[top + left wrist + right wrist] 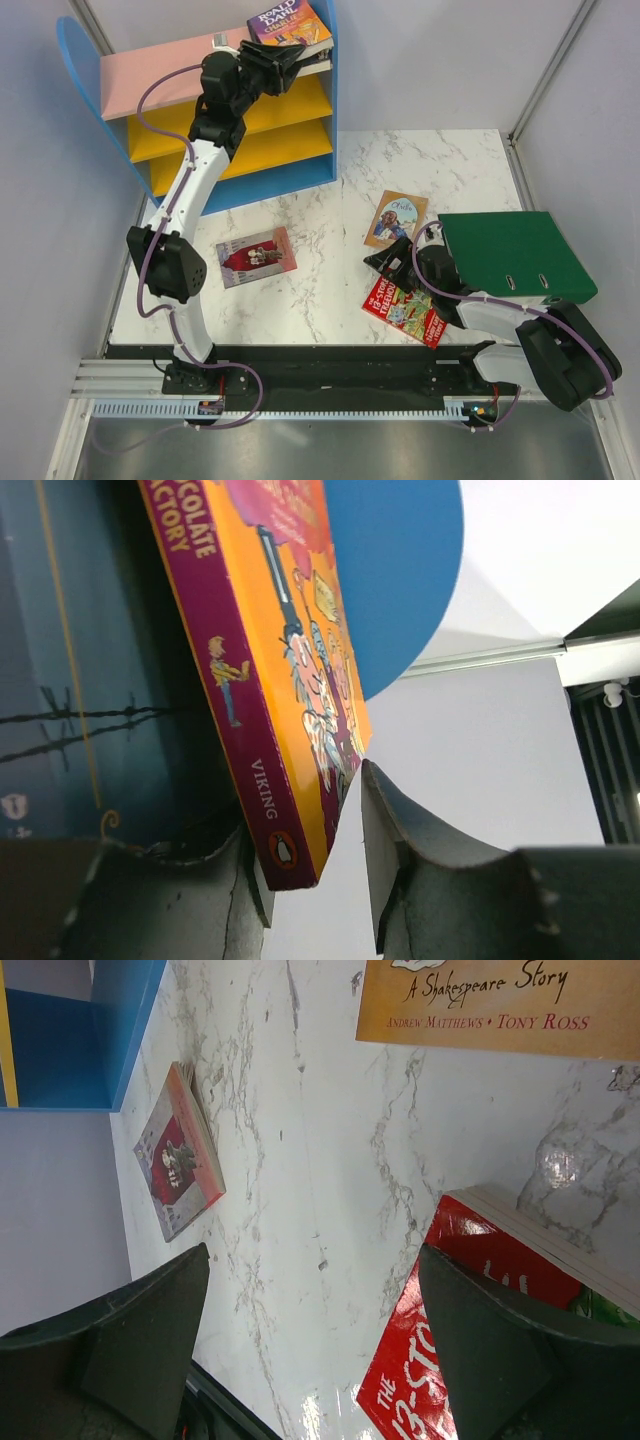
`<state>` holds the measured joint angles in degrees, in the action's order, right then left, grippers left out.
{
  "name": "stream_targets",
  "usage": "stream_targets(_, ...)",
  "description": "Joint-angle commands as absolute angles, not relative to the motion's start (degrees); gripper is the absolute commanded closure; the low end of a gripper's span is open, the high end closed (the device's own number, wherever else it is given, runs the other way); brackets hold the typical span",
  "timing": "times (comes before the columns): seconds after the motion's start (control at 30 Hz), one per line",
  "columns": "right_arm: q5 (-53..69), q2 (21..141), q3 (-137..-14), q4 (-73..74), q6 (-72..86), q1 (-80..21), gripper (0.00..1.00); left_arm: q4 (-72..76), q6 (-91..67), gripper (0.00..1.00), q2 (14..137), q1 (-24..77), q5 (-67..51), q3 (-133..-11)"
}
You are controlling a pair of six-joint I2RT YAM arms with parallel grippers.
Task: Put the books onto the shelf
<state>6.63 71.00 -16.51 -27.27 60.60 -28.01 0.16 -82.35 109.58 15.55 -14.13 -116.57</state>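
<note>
left claw (298, 60) slack around dahl book (290, 22) on shelf (160, 75) top | right claw (312, 1260) spread wide near red book (405, 310)

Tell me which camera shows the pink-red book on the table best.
Top external: the pink-red book lies flat, its whole cover seen from above with nothing over it. The right wrist view catches it only obliquely, off to its left side. The left wrist view does not show it.

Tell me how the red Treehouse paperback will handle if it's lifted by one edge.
The red Treehouse paperback looks thin and soft-covered, so it would probably sag or fan open. Its glossy cover lies flat on the smooth marble table, so a push would likely slide it, not tip it.
</note>
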Motion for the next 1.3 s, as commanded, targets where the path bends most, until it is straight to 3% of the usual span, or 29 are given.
stream_targets(0.0, 6.8, 70.8, -16.3, -29.0, 59.9, -28.1, 0.08, 2.8, -88.2, 0.56, 108.0, 14.9, -17.3, -115.4)
stream_targets(0.07, 6.7, 70.6, -16.3, -28.8, 59.9, -28.1, 0.08, 2.4, -88.4, 0.45, 107.6, 14.4, -17.5, -115.2)
stream_targets(0.13, 6.7, 70.5, -16.3, -28.7, 59.9, -28.1, 0.08, 2.0, -88.6, 0.43, 106.9, 14.1, -17.7, -115.3)
stream_targets(0.17, 6.7, 70.5, -16.3, -28.7, 59.8, -28.1, 0.07, 1.9, -88.6, 0.26, 106.7, 13.6, -18.0, -115.4)
stream_targets(0.2, 6.7, 70.5, -16.3, -28.7, 59.9, -28.1, 0.08, 1.8, -89.0, 0.21, 106.4, 13.4, -18.2, -115.3)
stream_targets(0.53, 6.9, 70.4, -16.3, -28.7, 59.9, -28.1, 0.07, 6.1, -98.5, 0.19, 107.1, 11.8, -26.5, -115.5)
stream_targets(0.6, 6.9, 70.1, -16.3, -28.6, 59.9, -28.2, 0.07, 8.8, -101.1, 0.01, 108.2, 11.7, -29.4, -115.4)
stream_targets(0.8, 6.6, 69.7, -16.3, -28.1, 59.8, -28.0, 0.07, 8.5, -97.7, 0.0, 108.2, 11.0, -36.3, -116.3)
stream_targets(0.97, 6.6, 69.7, -16.3, -28.0, 59.7, -28.1, 0.07, -1.1, -92.7, 0.0, 103.4, 9.9, -34.9, -111.5)
stream_targets(1.27, 6.8, 70.0, -16.4, -28.1, 59.8, -28.1, 0.07, -3.3, -91.3, 0.0, 97.3, 8.8, -34.9, -102.5)
